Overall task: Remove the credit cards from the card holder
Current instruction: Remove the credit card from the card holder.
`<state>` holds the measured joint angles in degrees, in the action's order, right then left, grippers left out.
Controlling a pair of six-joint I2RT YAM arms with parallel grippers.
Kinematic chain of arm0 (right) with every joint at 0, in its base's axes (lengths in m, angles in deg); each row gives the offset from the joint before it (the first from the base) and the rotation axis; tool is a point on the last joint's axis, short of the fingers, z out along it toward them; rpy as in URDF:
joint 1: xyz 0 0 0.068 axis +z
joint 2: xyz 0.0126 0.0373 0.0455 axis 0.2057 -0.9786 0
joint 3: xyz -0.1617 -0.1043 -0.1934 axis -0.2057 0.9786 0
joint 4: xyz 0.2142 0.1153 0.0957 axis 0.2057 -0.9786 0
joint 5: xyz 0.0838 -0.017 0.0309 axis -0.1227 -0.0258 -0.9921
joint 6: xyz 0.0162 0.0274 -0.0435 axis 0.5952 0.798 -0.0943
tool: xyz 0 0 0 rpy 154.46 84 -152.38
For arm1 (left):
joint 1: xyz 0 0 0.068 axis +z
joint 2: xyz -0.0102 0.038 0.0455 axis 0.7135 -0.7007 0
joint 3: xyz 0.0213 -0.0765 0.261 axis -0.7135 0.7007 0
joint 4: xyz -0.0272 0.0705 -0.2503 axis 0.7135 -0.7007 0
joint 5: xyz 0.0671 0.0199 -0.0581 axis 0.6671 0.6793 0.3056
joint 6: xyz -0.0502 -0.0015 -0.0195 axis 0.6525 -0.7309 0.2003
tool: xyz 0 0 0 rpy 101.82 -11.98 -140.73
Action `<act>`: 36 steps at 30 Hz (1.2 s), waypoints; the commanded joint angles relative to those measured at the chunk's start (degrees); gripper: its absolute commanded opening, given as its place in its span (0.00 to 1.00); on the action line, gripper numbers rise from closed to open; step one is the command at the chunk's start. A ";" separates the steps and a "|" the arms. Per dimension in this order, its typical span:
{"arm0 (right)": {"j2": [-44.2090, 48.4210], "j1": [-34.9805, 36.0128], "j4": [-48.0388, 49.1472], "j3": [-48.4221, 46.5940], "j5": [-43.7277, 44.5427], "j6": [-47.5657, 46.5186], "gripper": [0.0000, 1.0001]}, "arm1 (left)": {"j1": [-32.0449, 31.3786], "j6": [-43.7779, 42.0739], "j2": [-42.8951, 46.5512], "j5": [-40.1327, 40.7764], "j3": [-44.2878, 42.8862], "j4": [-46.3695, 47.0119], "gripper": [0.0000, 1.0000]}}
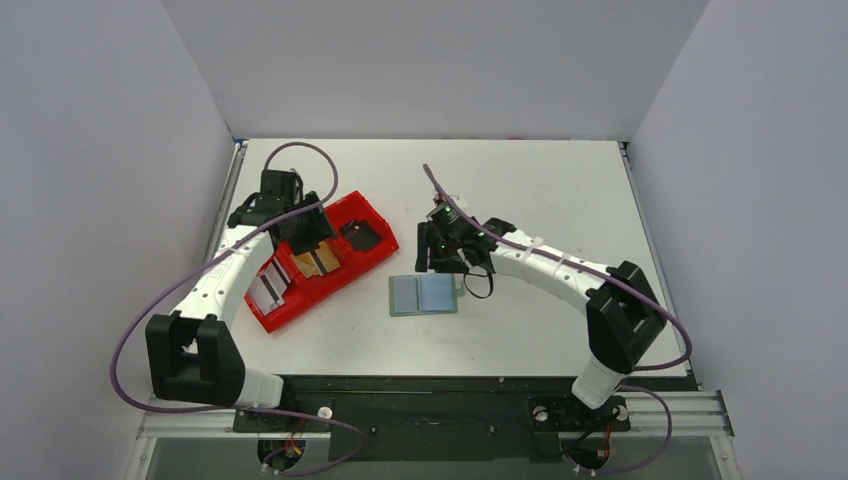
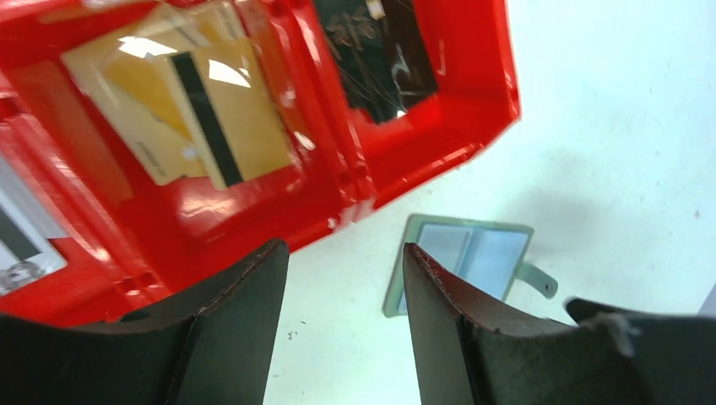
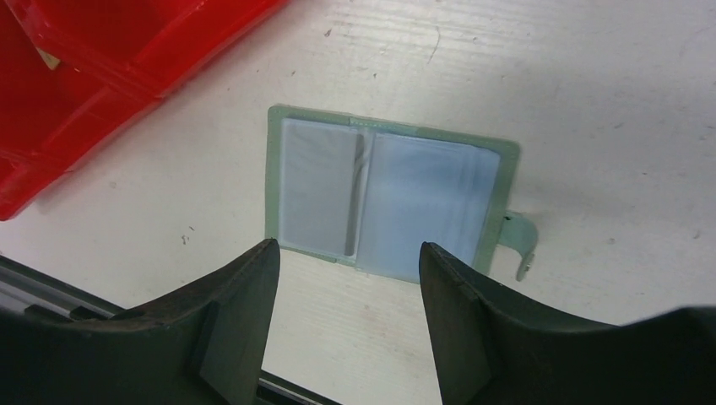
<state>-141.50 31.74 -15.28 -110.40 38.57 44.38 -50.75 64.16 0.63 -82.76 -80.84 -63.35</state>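
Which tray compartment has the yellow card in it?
The middle compartment of the tray: yellow card with a black stripe. The end ones hold a dark card and a white card.

One red tray (image 2: 481, 84) with three compartments sits on the counter (image 1: 540, 190), and one grey-green card holder (image 3: 388, 198) lies just beside it. Inside the tray are at least four cards: two overlapping tan-yellow cards (image 2: 245, 126) in the middle compartment, one dark card (image 2: 380, 51) in one end compartment and one white card (image 2: 21, 228) in the other.
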 commanded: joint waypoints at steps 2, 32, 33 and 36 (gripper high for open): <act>-6.46 5.14 -3.47 -5.92 6.42 -0.32 0.57 | -4.94 0.49 2.50 -1.97 0.47 0.88 0.50; -26.61 10.93 -10.75 -20.59 9.59 0.27 0.59 | -5.77 -1.20 5.01 -6.94 3.16 -0.19 0.51; -27.01 10.95 -11.10 -20.64 9.79 0.20 0.59 | -5.76 -1.26 4.94 -7.06 3.14 -0.10 0.50; -27.74 10.96 -11.51 -20.82 9.99 -0.02 0.59 | -5.63 -1.32 4.72 -7.34 3.28 0.14 0.51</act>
<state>-167.71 42.24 -25.33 -129.35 46.07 44.64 -56.66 64.03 3.98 -88.88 -77.49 -63.66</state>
